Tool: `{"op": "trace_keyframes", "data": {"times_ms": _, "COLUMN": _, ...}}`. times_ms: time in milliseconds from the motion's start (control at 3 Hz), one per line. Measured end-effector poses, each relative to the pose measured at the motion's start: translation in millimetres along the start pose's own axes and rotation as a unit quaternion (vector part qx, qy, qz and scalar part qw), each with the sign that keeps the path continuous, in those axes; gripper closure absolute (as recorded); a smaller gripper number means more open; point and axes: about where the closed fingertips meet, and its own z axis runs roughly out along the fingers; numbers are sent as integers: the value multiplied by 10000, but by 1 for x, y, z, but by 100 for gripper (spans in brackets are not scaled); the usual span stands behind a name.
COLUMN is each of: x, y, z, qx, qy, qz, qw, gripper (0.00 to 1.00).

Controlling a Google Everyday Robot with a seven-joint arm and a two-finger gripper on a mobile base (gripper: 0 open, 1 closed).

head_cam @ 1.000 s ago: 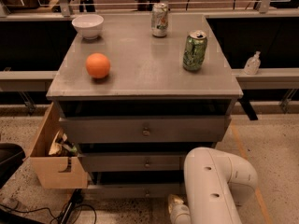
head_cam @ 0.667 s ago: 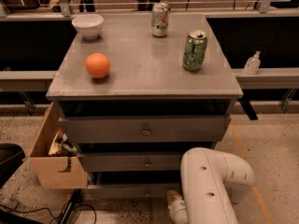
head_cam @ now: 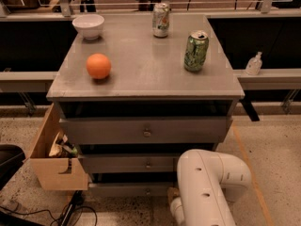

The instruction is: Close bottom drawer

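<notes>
Pincer (head_cam: 172, 194) sits low against the bottom drawer (head_cam: 122, 189), just right of its knob, mostly hidden by the white arm (head_cam: 207, 182). Open or closed, I cannot tell.

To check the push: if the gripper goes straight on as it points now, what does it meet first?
Most likely the front of the bottom drawer, near its knob. The gripper sits low beside it, mostly hidden by the white arm, so depth and aim are unclear.

End effector (head_cam: 172, 193) low at bottom drawer (head_cam: 123, 189) front, mostly hidden by white arm (head_cam: 207, 185).
</notes>
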Motion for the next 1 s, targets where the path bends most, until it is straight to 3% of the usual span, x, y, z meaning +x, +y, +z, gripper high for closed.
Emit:
{"op": "trace_keyframes", "data": {"times_ms": 333, "x": -9, "y": -7, "z": 22, "qx": 88, "qy": -206, "qz": 10, "qw": 9997, "gripper": 100}}
{"op": "trace_keyframes", "data": {"times_ms": 667, "x": -9, "y": -5, "z": 19, "qx": 87, "qy": -207, "qz": 10, "qw": 9997, "gripper": 100}}
{"op": "trace_keyframes", "data": {"times_ms": 1000, "x": -20, "y": -13, "z": 42, "qx": 200, "qy": -458, "qz": 87, "qw": 9987, "gripper": 100}}
